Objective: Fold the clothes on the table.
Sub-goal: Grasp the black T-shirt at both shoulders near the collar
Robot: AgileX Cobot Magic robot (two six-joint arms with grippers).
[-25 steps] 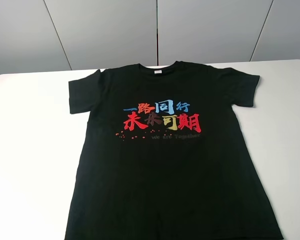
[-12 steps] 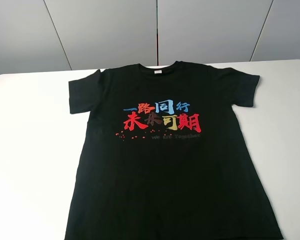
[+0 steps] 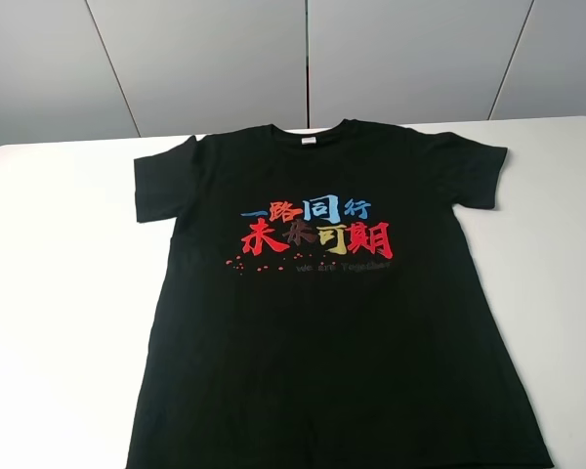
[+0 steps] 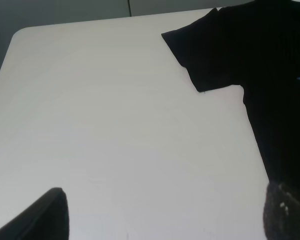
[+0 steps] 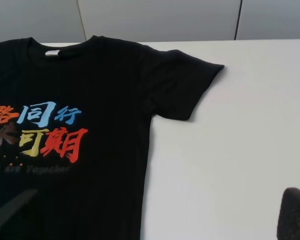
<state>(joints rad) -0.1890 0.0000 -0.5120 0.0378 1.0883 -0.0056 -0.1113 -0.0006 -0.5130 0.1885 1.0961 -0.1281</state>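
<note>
The black short-sleeved T-shirt lies flat and face up on the white table, collar at the far side. Red, blue and yellow characters show on the chest. Neither arm shows in the exterior high view. In the left wrist view my left gripper is open and empty, held above bare table beside the shirt's left sleeve. In the right wrist view my right gripper is open and empty, held above the shirt's right side, short of the right sleeve.
A grey panelled wall stands behind the table's far edge. Bare white tabletop lies on both sides of the shirt. The shirt's hem runs off the bottom of the exterior high view.
</note>
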